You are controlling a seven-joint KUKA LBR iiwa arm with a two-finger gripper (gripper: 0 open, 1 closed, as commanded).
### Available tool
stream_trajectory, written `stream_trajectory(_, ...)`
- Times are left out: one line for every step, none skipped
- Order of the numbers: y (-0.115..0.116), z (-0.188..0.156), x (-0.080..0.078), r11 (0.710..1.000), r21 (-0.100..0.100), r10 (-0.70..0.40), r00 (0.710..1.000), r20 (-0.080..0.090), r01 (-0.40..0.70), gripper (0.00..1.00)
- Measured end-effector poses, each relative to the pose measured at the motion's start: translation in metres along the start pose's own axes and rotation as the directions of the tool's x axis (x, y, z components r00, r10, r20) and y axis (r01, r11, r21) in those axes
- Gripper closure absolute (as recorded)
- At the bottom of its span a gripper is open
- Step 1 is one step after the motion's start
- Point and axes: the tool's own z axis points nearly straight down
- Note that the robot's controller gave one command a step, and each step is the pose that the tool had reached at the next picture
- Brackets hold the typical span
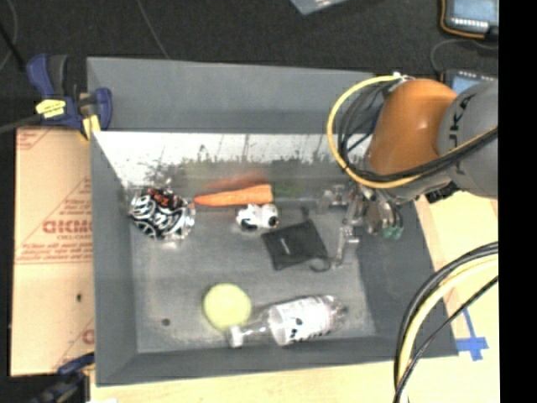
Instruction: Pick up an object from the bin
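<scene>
Progress on the pick is judged to be slight: nothing is seen lifted, every item is lying on the floor of the grey bin (112,275), and the grasp, the closing and the raising are all left to be done. Nearest the front wall, a clear plastic bottle (289,320) with a black-and-white label is laid on its side, and a pale yellow-green ball (226,305) is set just beside its cap end, touching or nearly so. Farther in, around the middle of the floor, a flat black square pouch (294,244) is found, and the gripper (348,240) is hung at that pouch's right edge, low over the floor. Whether contact is made cannot be told, and its opening, wide or narrow, cannot be made out against the metalwork. Nothing can be seen held in it. The pouch is taken as the thing nearest the tool, though no reach for it can be asserted. Just beyond the pouch's far left corner a small white toy with black patches (257,217) is placed, and behind that an orange carrot (235,196) is laid lengthwise near the back wall. Off to the left at much the same depth, well apart from the gripper, a crumpled black-and-white patterned item (161,212) is rested, with a spot of red on it.
</scene>
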Motion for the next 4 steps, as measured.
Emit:
stream_trajectory(0.0, -0.005, -0.001, 1.0, 0.001, -0.001, 1.0, 0.006, 0.001, 0.0)
stream_trajectory(0.033, 0.031, -0.023, 1.0, 0.004, -0.024, 1.0, 0.014, 0.024, 0.0)
stream_trajectory(0.062, 0.067, -0.015, 0.997, 0.0, 0.083, 0.997, 0.011, -0.083, 1.0)
stream_trajectory(0.062, 0.067, -0.015, 0.997, 0.0, 0.082, 0.997, 0.011, -0.082, 1.0)
